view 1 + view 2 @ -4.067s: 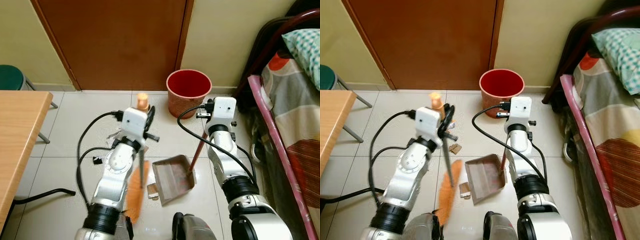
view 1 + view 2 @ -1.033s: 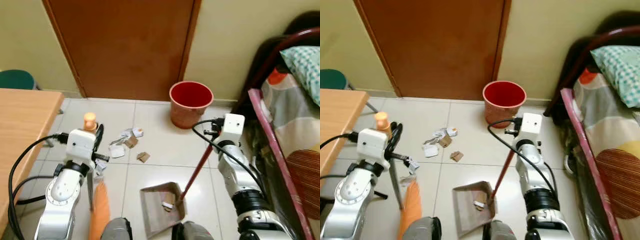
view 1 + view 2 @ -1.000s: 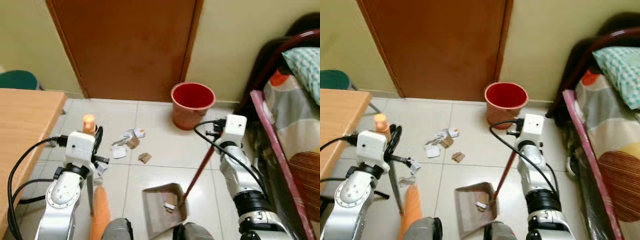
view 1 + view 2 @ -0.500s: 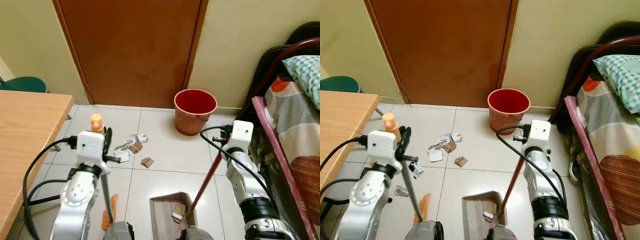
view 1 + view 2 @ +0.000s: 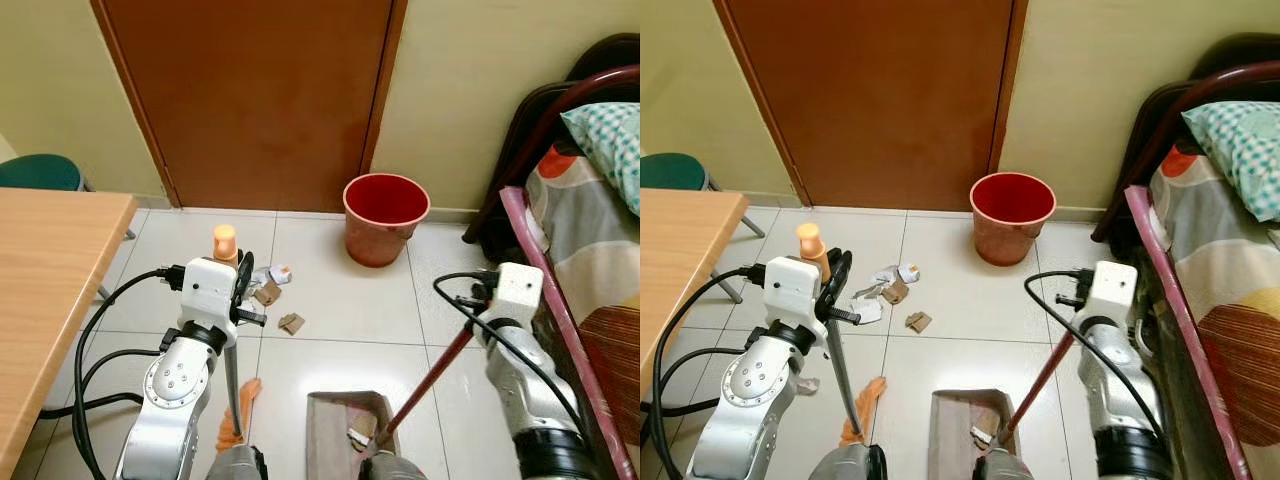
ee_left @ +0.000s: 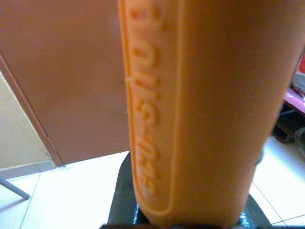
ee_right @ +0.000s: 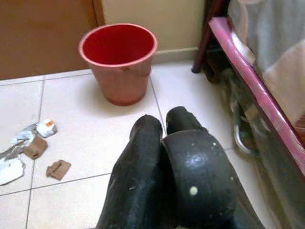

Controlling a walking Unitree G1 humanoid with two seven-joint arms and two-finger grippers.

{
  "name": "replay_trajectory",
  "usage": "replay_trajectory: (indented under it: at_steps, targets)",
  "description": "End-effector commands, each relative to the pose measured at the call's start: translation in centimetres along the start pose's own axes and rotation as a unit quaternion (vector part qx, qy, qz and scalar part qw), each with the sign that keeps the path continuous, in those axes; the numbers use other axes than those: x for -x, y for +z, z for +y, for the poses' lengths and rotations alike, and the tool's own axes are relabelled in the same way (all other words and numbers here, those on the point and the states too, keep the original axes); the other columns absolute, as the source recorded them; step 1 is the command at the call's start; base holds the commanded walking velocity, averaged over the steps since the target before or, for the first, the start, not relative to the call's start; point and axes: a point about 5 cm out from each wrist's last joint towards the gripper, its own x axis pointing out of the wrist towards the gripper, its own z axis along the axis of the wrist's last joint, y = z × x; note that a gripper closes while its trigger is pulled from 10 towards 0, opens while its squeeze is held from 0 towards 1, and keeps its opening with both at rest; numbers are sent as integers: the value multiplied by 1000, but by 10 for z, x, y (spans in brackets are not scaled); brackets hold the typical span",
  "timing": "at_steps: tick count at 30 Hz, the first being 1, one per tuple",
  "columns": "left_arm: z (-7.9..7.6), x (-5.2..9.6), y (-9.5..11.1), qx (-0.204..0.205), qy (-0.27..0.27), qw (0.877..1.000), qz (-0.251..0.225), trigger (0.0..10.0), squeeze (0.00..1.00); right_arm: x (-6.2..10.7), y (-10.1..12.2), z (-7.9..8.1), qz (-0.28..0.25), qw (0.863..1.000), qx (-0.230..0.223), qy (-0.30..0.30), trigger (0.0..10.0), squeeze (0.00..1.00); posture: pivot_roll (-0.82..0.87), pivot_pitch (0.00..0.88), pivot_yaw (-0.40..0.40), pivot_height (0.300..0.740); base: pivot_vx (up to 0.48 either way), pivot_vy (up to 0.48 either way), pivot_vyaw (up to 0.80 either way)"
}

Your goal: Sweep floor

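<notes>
Left gripper [image 5: 830,268] clamped round the slim grey broom pole with the orange rounded grip cap [image 5: 810,242] just above the fingers, orange bristle head [image 5: 864,405] on the pale tiled floor [image 5: 960,290] well below them. Scraps of white paper and brown card [image 5: 887,291] lying just beyond those fingers, round red plastic bucket [image 5: 1012,217] farther off against the brown wooden door [image 5: 880,95]. Right gripper [image 5: 1080,300] closed on the red dustpan handle [image 5: 1040,385], sloping down from the fingers to the brown flat dustpan [image 5: 960,432] holding a few scraps.

Raised lettering is moulded along the orange plastic broom handle [image 6: 190,109], but it is too blurred to be read.
</notes>
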Motion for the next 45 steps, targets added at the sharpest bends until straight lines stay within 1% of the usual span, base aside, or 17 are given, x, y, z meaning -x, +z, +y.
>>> replay_trajectory:
  at_steps: [1,6,12,18,24,27,28,29,34,35,37,38,39,40,42,43,45]
  targets:
    - [-2,0,5,6,-4,1000,-10,10000,0,12,-16,-16,65,998,15,3,10000,0,21,122,-30,740,0,0,0]
    - [2,1,5,6,1,1000,-6,10000,0,24,-14,-24,86,996,19,28,10000,0,16,130,-29,740,0,0,0]
    - [3,1,4,13,8,1000,2,10000,0,44,-1,-26,116,986,34,111,10000,0,17,144,-20,740,0,0,0]
    - [4,2,2,13,7,1000,6,10000,0,49,3,-39,138,982,53,120,10000,0,15,151,-18,740,0,0,0]
    - [1,-2,5,14,9,1000,3,10000,0,32,19,-16,78,992,28,97,10000,0,12,153,-13,740,0,0,0]
    - [4,-3,4,14,11,1000,4,10000,0,25,20,-1,61,995,4,84,10000,0,27,149,13,740,0,0,0]
    - [4,-3,4,14,11,1000,4,10000,0,25,20,-1,61,995,4,84,10000,0,27,149,13,740,0,0,0]
    - [5,-3,3,12,11,1000,5,10000,0,22,21,8,46,996,-11,73,10000,0,40,151,22,740,0,0,0]
    - [3,-6,4,8,5,1000,3,10000,0,17,21,14,24,998,-29,47,10000,0,72,142,21,740,0,0,0]
    - [3,-6,2,12,14,1000,5,10000,0,16,25,19,-3,998,-51,48,8353,0,73,135,17,740,0,0,0]
    - [4,-6,1,14,17,1000,6,10000,0,15,27,21,-12,997,-57,49,8353,0,73,135,17,740,0,0,0]
    - [3,-5,0,15,22,1000,7,10000,0,14,28,23,-18,997,-56,50,941,0,77,133,9,740,0,0,0]
    - [3,-5,0,15,22,1000,7,10000,0,14,28,23,-18,997,-56,50,941,0,77,133,9,740,0,0,0]
    - [3,-5,-1,16,25,1000,7,10000,0,12,29,25,-21,997,-56,53,0,0,81,133,2,740,0,0,0]
    - [3,-5,-1,18,31,999,6,10000,0,9,32,27,-29,997,-47,52,0,0,83,132,-2,740,0,0,0]
    - [4,-5,0,19,33,999,4,10000,0,8,31,27,-28,997,-44,49,6745,0,84,130,-7,740,0,0,0]
    - [6,-6,1,19,37,999,1,10000,0,7,29,26,-26,998,-42,43,10000,0,84,130,-15,740,0,0,0]
